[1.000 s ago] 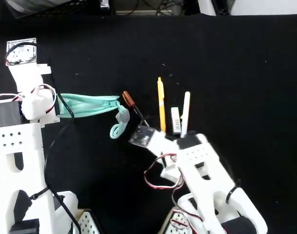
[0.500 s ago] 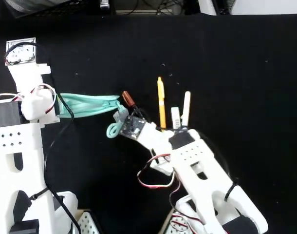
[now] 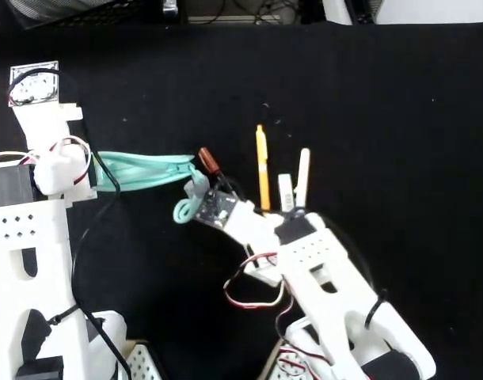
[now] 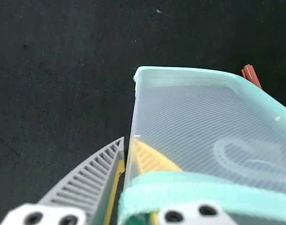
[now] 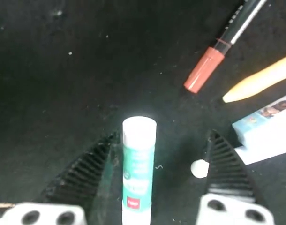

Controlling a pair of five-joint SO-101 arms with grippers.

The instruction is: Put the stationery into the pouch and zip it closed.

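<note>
Now the right gripper [image 5: 164, 135] is hanging low over the table [image 3: 384, 119] with its jaws wide apart. The glue stick [image 5: 139, 164] is lying between them, close beside one finger; I judge the gripper is getting ready to close on it. Its arm is reaching down over the glue stick. The left gripper [image 4: 126, 159] is clamping the pouch edge, probably to steady it for loading. Beyond, the marker [image 3: 208, 161], yellow pen [image 3: 262, 162] and eraser [image 3: 285, 192] are waiting on the table.
</note>
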